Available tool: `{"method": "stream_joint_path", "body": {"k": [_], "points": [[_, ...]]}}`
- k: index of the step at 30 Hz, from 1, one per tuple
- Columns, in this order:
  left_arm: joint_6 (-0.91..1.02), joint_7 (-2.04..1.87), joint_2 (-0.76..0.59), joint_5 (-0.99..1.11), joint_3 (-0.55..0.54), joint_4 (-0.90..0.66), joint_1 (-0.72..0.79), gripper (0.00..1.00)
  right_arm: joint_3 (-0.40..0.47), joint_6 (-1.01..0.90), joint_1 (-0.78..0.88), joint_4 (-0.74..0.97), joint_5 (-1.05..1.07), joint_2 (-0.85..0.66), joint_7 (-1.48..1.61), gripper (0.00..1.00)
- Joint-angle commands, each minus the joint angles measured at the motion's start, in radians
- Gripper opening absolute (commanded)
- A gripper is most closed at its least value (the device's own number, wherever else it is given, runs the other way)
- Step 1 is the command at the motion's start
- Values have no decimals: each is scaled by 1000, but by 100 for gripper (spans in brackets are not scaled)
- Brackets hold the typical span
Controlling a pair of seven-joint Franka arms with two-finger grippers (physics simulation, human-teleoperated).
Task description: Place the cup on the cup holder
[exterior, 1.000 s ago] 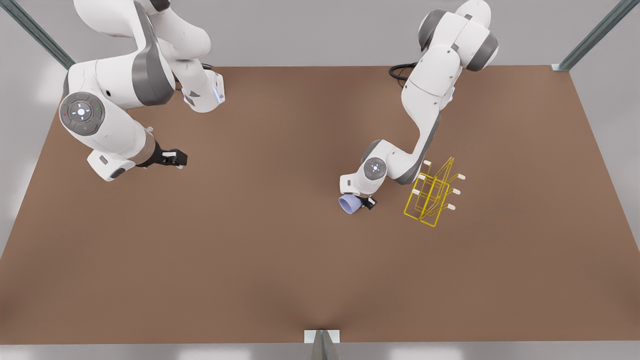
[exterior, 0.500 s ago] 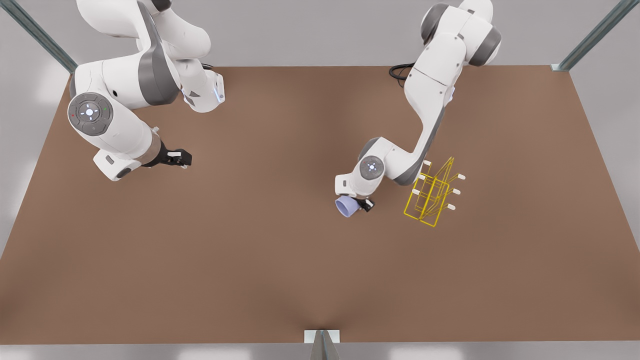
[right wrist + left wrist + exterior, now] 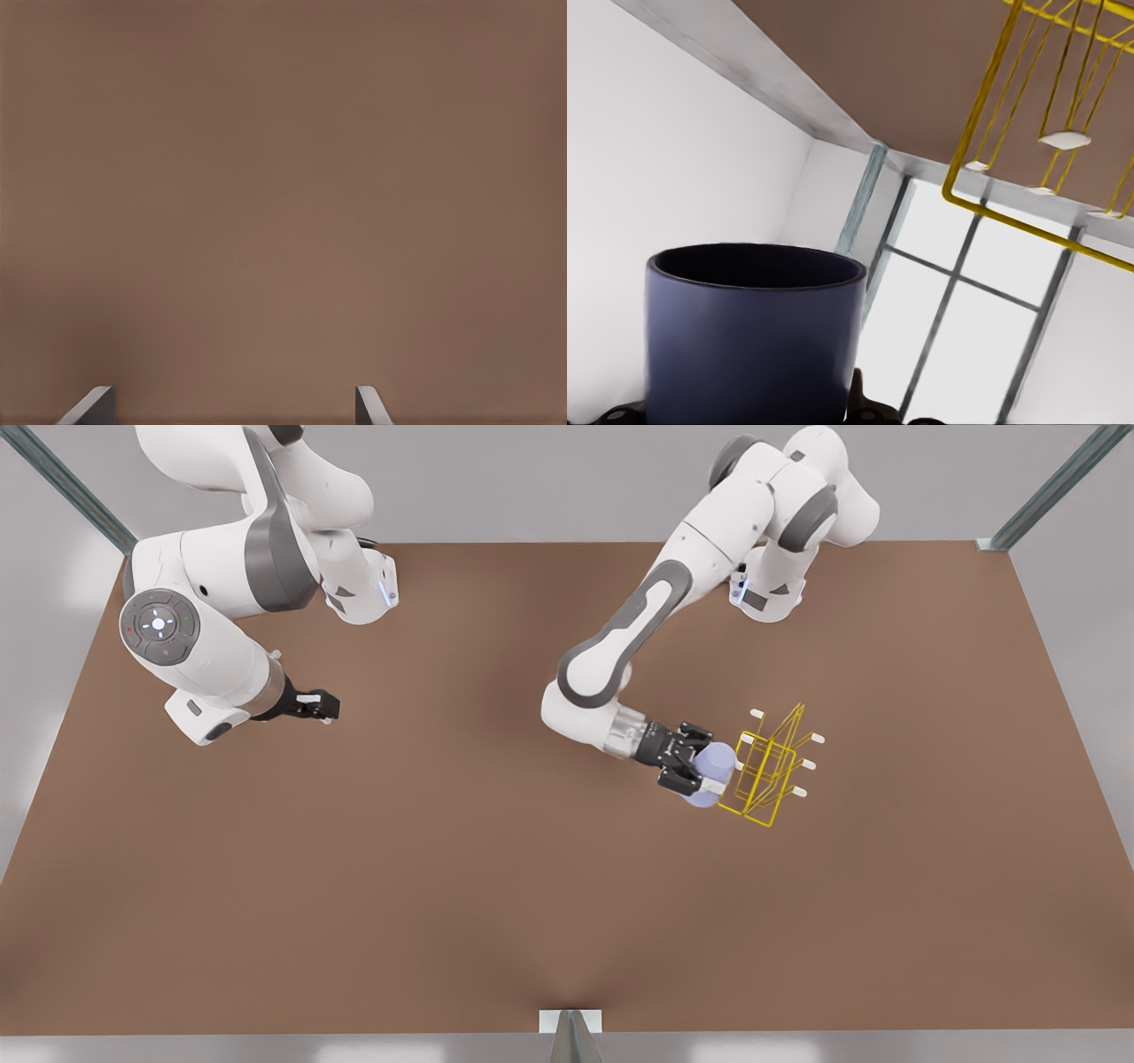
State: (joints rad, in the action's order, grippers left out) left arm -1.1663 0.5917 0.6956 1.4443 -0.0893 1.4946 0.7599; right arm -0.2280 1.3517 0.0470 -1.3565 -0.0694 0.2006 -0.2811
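The pale lavender-blue cup (image 3: 719,762) is tipped mouth-down in my left gripper (image 3: 702,765), which is shut on it, well above the table. It is held clear of the side of the cup holder (image 3: 767,776) that faces the front view's left; this is a yellow wire rack with white-capped prongs. In the left wrist view the cup (image 3: 753,336) sits close in front with its dark rim open, and the cup holder (image 3: 980,110) hangs beyond it. My right gripper (image 3: 321,707) waits open over bare table at the front view's left, fingertips (image 3: 92,405) apart.
The brown table (image 3: 496,886) spreads wide in front of both arms. Grey metal frame posts (image 3: 1050,491) stand at its back corners, and a small bracket (image 3: 570,1023) sits at the middle of its front edge.
My left arm swung the cup toward the front view's right, from a spot well short of the rack to close to it, and the wrist turned to point at the rack. The right arm stayed still.
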Motion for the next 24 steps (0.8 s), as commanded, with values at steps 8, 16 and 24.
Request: {"method": "stream_joint_path", "body": {"k": [8,16,24], "points": [[229,580,65,170,2,44,-42,81,-1,0,-1,0,0,-1,-6,100],[166,393,74,38,-1,12,-73,81,-1,0,1,0,0,-1,-7,100],[80,255,85,25,-1,-37,-79,81,-1,-2,2,0,3,-1,-7,100]]}}
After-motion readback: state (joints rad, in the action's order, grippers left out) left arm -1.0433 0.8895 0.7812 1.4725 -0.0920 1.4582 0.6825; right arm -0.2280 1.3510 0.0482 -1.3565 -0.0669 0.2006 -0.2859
